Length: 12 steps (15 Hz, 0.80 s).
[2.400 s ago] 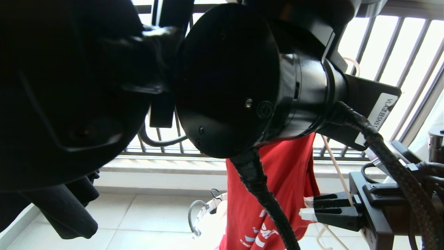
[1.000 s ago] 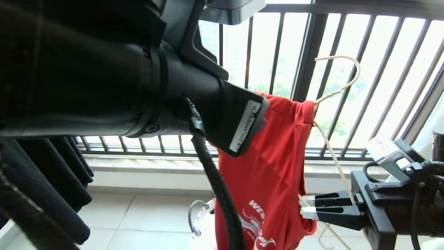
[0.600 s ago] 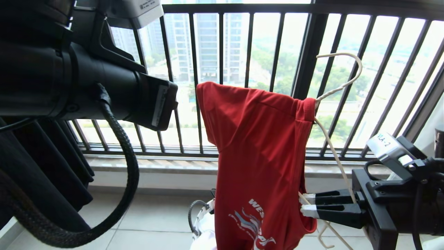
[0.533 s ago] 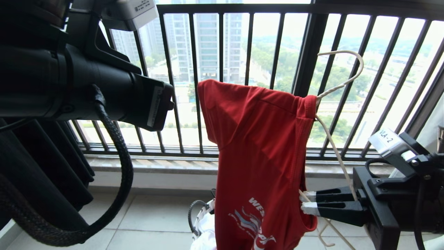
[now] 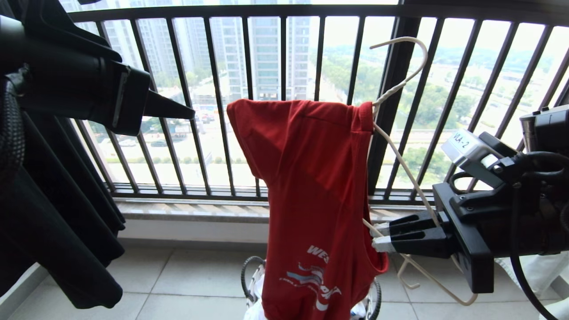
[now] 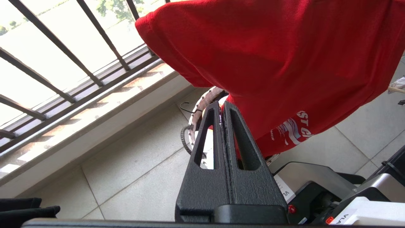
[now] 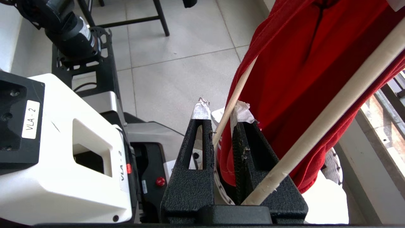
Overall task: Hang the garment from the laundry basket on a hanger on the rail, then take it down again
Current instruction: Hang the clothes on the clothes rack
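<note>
Garment (image 5: 311,186): one red T-shirt, threaded on the hanger (image 5: 400,84), one shoulder only (other arm bare).
Hanger: one, unhooked; rail unseen.
Right gripper (image 5: 378,236): clamped on the hanger, beside the garment's armhole.
Left gripper (image 5: 189,113): closed, empty, left of the garment.
Left: seat it, hook, unhook.

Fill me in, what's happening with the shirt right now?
The right tool is clamped on the white wire hanger, holding it up in front of the window railing. The red T-shirt hangs on one side of it, above the laundry basket. The left tool, shut and empty, is off to the shirt's side.
</note>
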{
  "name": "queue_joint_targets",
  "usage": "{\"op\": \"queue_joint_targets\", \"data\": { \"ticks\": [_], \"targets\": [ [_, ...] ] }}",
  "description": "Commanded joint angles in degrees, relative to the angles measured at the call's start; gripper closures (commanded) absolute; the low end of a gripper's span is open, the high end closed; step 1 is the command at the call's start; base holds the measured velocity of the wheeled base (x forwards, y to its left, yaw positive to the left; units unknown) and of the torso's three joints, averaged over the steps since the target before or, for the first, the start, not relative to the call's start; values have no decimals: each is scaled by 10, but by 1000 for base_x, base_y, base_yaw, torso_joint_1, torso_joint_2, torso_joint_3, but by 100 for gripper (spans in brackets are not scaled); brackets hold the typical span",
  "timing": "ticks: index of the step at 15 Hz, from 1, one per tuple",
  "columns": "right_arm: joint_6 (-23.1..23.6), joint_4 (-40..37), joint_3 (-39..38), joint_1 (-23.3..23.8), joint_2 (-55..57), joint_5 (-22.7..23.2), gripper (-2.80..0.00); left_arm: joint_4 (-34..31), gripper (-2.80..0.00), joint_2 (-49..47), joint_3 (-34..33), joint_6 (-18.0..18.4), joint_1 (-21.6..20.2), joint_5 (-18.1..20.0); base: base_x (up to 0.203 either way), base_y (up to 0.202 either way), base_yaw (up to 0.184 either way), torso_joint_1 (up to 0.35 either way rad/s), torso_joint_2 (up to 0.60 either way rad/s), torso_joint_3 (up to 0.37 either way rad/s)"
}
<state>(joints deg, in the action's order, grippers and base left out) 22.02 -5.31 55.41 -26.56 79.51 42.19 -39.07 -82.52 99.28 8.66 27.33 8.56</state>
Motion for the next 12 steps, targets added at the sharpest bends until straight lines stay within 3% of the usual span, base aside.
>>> {"op": "queue_joint_targets", "data": {
  "ticks": [1, 3, 6, 9, 12],
  "targets": [
    [104, -96, 52, -7, 33, 2, 0, -30, 0, -20, 45, 24, -25, 51, 0, 0, 0, 0, 0, 0],
    [190, -148, 87, -8, 62, -4, 0, -37, 0, -32, 58, 54, -27, 77, 0, 0, 0, 0, 0, 0],
    [224, -156, 134, -8, 93, -9, 0, -36, 0, -73, 67, 110, -27, 98, 0, 0, 0, 0, 0, 0],
    [270, -155, 141, -28, 99, -35, 0, -38, 0, -103, 85, 164, -27, 155, 0, 0, 0, 0, 0, 0],
    [286, -155, 139, -42, 100, -46, 0, -50, 0, -108, 107, 178, -25, 217, 0, 0, 0, 0, 0, 0]
  ]
}}
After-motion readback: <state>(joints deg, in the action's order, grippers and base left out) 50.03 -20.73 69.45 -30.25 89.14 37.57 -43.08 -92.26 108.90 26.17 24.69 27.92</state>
